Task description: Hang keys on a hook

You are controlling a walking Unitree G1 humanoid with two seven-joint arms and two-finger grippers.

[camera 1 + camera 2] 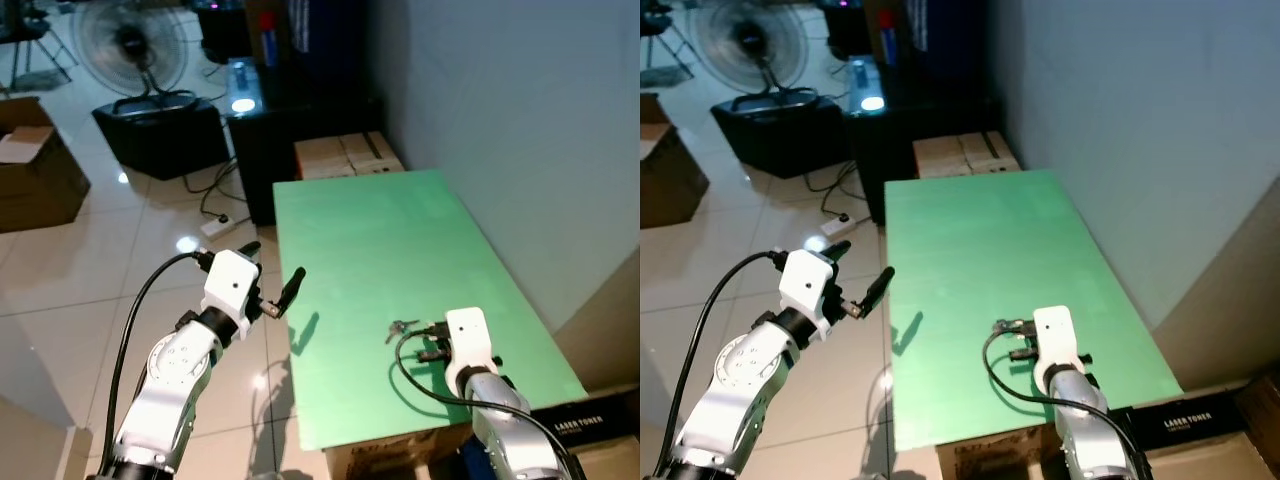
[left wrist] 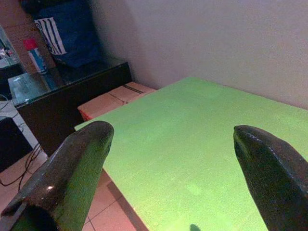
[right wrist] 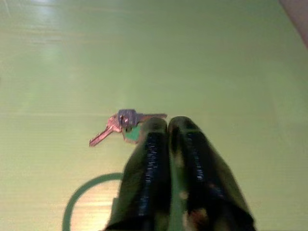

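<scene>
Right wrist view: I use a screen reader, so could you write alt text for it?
The right gripper, fingers pressed together, reaches down toward a small bunch of keys lying on a green table. The keys sit well below the fingertips; they are not pinched.

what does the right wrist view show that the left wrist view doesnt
The right wrist view shows the keys lying on the green table, well below the tips of the right claw, whose fingers are pressed together.

The left wrist view shows the left claw open, with the black cabinet, a cardboard box beside it, and the pale wall.

Both show the green tabletop with that arm's own black fingers in front.
</scene>
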